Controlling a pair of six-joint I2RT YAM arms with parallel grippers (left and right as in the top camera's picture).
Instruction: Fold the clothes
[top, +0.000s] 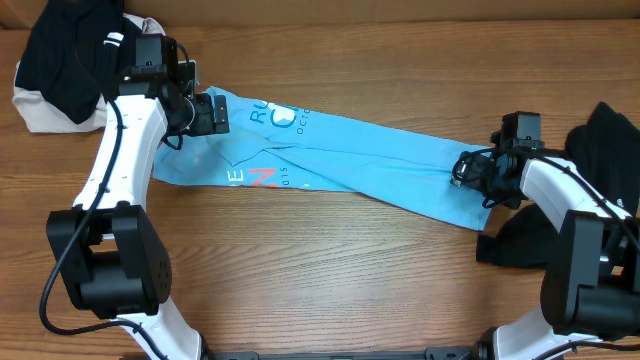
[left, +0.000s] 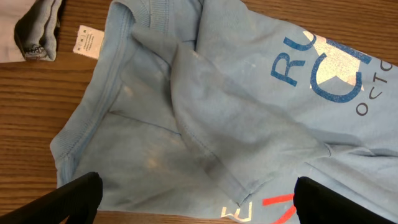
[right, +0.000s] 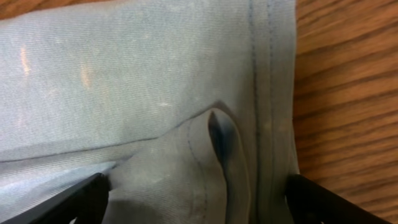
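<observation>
The wooden counter (top: 330, 260) carries the light blue T-shirt (top: 340, 150) as a long folded strip. The left gripper (left: 199, 196) over the collar (left: 155, 12) and the right gripper (right: 196, 199) over the hem (right: 261, 93) both have jaws wide. Next, probably, they must pinch both ends.

You get bright, even light from above in the overhead view, with only soft shadows under the arms on the brown wooden tabletop (top: 330, 270). Your left wrist view is clear, and the light blue cloth T-shirt (left: 205, 124) shows small pale shiny spots. Your right wrist view is very close and a bit blurry; one fold holds a dark shadow.
</observation>
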